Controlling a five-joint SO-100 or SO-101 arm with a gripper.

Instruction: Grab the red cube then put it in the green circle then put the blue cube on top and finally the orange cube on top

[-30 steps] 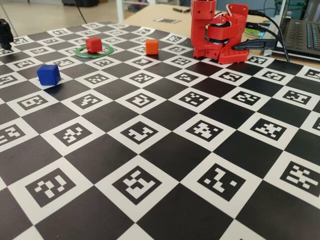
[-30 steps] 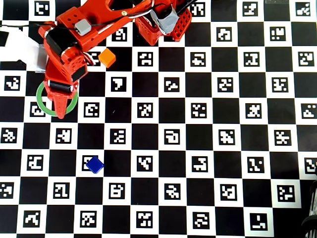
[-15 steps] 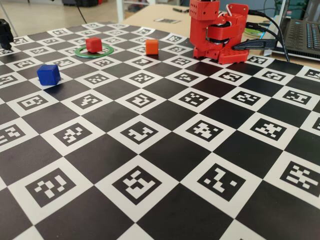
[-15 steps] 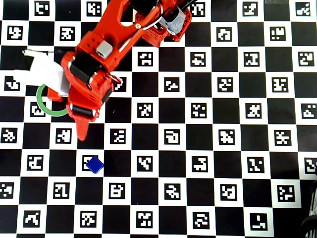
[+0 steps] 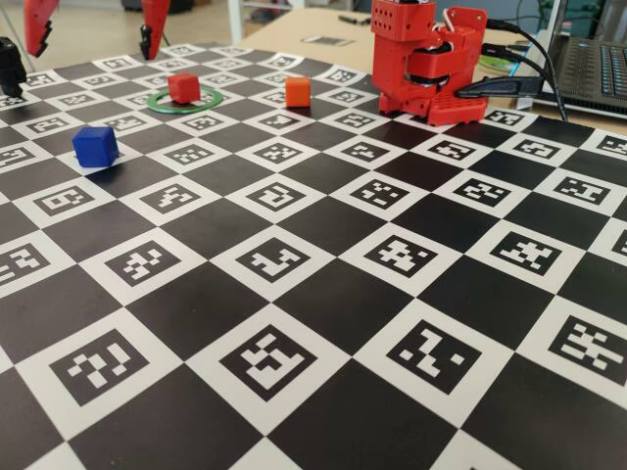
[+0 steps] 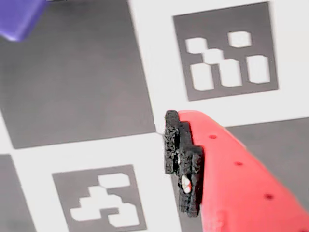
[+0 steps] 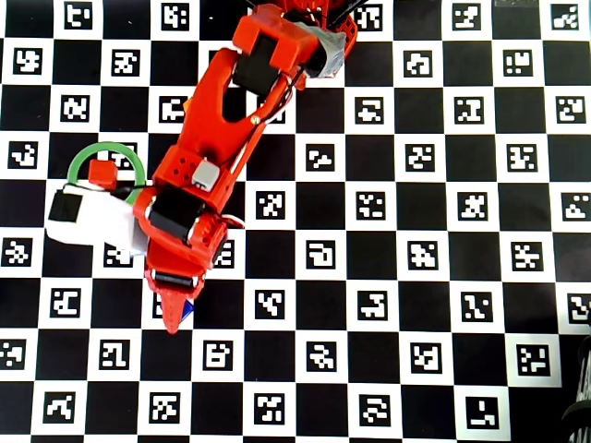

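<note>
Hanging above the checkerboard (image 5: pixel 323 294), gripper (image 5: pixel 96 31) with fingertips spread well apart, nothing between them in the fixed view. Below it, seen from overhead, only a corner of the blue cube (image 7: pixel 187 312) peeking out beside the red finger. In the fixed view, blue cube (image 5: pixel 95 145) on the board at left, clear of the rest. Farther back, red cube (image 5: pixel 183 87) sitting inside the green circle (image 5: pixel 162 104). Orange cube (image 5: pixel 297 91) to its right, apart. Arm base (image 5: pixel 427 59) behind.
</note>
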